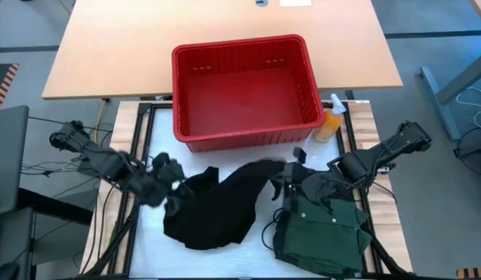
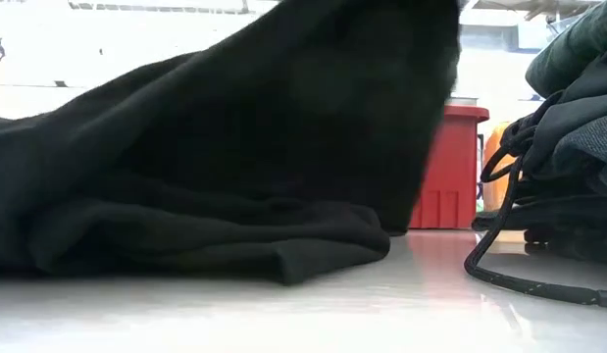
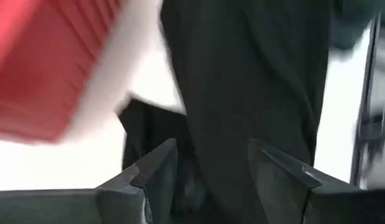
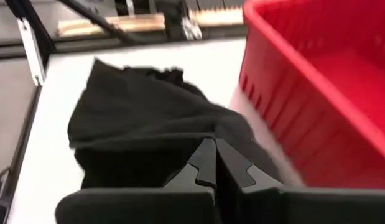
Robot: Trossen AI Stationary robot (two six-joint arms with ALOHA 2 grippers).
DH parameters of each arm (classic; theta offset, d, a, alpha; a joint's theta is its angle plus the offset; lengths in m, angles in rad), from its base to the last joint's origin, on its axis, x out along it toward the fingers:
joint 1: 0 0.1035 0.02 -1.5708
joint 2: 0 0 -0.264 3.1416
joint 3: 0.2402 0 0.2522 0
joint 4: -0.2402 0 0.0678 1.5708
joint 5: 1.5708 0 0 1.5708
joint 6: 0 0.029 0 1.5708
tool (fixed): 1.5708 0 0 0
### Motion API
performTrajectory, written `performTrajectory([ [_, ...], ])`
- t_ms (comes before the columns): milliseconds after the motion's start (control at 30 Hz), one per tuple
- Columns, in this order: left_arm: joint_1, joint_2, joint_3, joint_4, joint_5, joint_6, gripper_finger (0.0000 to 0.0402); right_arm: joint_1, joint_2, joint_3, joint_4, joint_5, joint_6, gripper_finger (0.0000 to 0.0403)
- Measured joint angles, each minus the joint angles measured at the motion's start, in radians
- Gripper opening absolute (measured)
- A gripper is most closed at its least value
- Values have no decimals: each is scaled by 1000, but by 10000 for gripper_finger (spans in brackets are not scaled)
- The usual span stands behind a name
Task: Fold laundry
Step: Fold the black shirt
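- Left gripper [image 1: 172, 190]: jaws parted around the black garment's [image 1: 217, 210] edge.
- Right gripper [image 1: 291, 185]: jaws clamped on that garment's raised end, the green shirt [image 1: 322, 233] just beside them.

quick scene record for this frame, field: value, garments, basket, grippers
black garment: crumpled on the white table top, one end lifted
green garment: folded stack, right of the black one
red basket: empty, behind the garments
orange spray bottle: at the basket's right corner
left gripper: fingers apart, black cloth between them
right gripper: fingers closed on the black garment's raised end
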Motion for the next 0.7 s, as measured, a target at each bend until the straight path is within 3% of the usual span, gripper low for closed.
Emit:
performTrajectory([
  [200, -57, 6, -223, 43, 122, -64, 186, 17, 24, 0, -58, -53, 81, 18],
  [400, 39, 7, -451, 77, 155, -92, 186, 26, 76, 0, -51, -74, 81, 20],
  [600, 158, 6, -563, 275, 303, 203, 186, 23, 126, 0, -33, -150, 84, 20],
  [700, 224, 6, -588, 299, 319, 317, 186, 26, 145, 0, -22, -159, 121, 20],
])
